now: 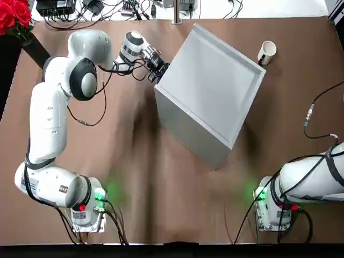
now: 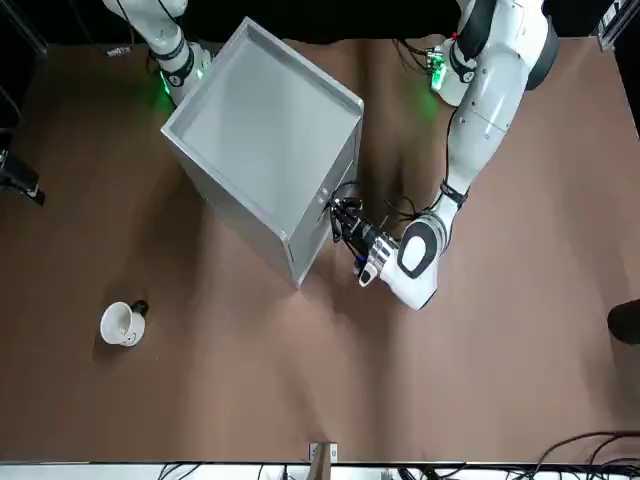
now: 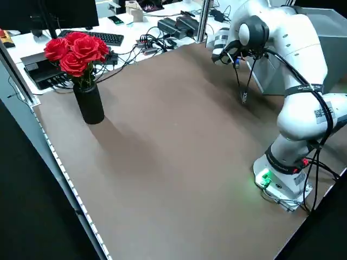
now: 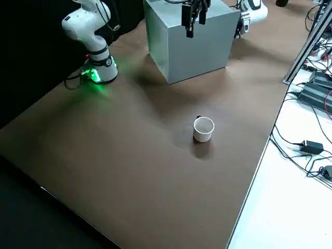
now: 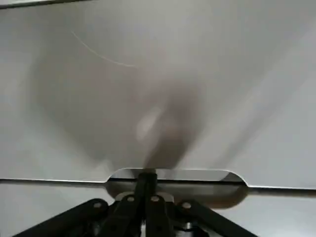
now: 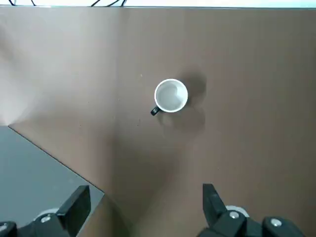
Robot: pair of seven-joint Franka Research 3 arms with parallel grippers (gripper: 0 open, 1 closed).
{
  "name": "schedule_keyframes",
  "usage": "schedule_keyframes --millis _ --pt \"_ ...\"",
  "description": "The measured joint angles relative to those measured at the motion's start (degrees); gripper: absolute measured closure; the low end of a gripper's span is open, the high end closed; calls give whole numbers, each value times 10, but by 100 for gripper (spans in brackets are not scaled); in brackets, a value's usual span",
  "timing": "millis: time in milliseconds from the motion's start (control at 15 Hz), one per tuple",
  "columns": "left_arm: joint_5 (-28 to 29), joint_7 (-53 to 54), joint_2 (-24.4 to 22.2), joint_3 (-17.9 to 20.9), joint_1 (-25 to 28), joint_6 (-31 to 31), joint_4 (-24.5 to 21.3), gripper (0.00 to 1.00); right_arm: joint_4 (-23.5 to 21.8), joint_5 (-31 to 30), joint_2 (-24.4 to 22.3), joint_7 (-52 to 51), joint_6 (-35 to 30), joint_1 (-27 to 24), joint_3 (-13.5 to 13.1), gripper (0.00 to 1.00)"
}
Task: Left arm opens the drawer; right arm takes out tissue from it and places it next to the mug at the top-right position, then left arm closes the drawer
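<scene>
— Brown cloth covers the whole bench. Where is the big grey box cabinet?

— In the middle, turned a bit. Its grey-fronted drawer looks shut. The left arm's black end effector has its fingers together at the drawer's handle slot.

— And the other one?

— The right end effector hangs high, fingers apart, above the small white mug.

— The tissue?

— Hidden.

— What could go wrong?

— I think the thin fingers could slip off, or the cabinet could slide.

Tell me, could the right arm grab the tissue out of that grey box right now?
Probably not. The drawer looks shut, no tissue shows, and the left gripper is only at its handle. The right gripper hangs open above the mug.
</scene>
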Motion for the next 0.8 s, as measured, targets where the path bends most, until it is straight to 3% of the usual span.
schedule_keyframes --millis 533,800 --pt "1 5 10 0 7 -16 10 99 0 0 0 0 0 0 0 0" --pt "9 10 15 4 43 -39 17 99 0 0 0 0 0 0 0 0"
